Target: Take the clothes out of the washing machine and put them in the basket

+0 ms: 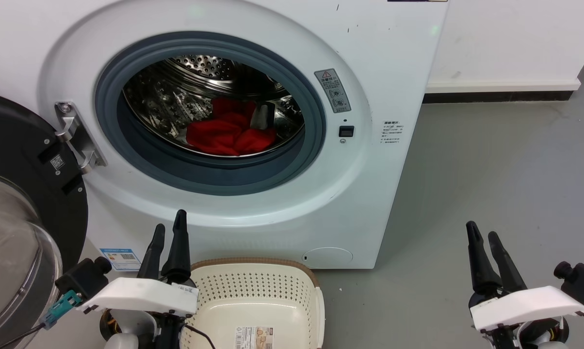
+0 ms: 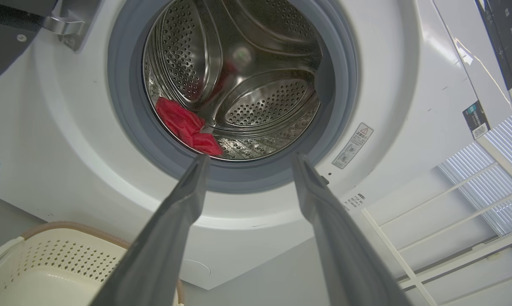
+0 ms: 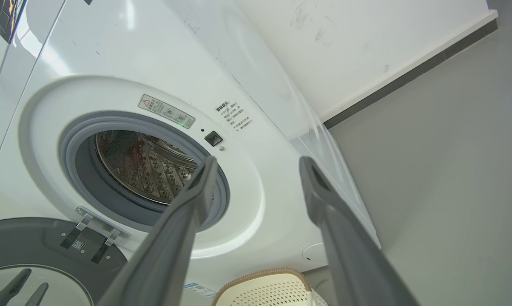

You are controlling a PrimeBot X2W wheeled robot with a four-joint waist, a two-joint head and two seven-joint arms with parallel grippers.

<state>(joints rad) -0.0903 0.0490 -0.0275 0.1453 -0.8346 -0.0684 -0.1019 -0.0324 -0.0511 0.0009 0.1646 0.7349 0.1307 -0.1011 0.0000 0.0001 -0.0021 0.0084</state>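
2 grippers, the left gripper (image 1: 170, 220) and the right gripper (image 1: 482, 230), fingers parted and empty, point toward a white washing machine (image 1: 379, 58) whose perforated steel drum (image 1: 195, 65) holds crumpled red clothes (image 1: 224, 135) heaped wider than tall, above a cream perforated, brown-rimmed basket (image 1: 253, 262), mouth upward.

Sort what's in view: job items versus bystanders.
Job: bright red fabric clothes; large white front-loading washing machine, its black-framed glass door swung open; cream perforated plastic basket with brown rim; left gripper and right gripper, both open.
Bystanders: blue-and-white paper label; grey warning sticker; grey floor; white wall.
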